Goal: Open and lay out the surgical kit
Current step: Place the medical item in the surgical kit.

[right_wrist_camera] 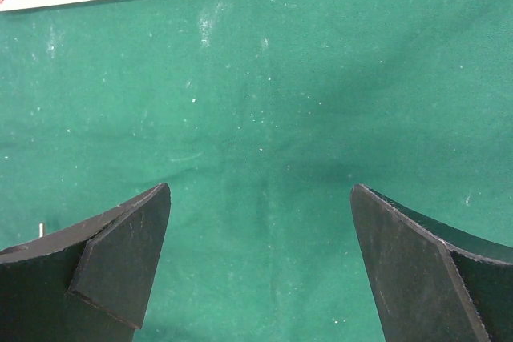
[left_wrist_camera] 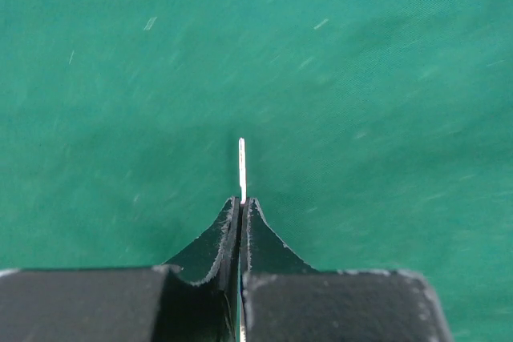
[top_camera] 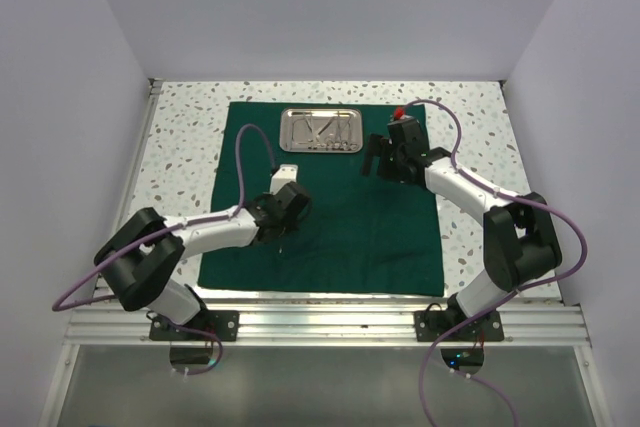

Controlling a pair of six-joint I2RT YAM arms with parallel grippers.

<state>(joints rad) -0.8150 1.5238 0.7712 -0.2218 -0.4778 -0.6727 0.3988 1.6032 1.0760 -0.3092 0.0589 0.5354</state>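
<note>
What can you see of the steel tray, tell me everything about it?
The steel tray is a shallow, shiny rectangle with rounded corners and a raised rim, metal by its look. It lies flat on the green cloth, near the middle of the cloth's far edge. Several small silver instruments lie inside it; they are too small to tell apart. The open right end effector hangs over the cloth near the tray's right end, apart from it. Nothing else touches it.
</note>
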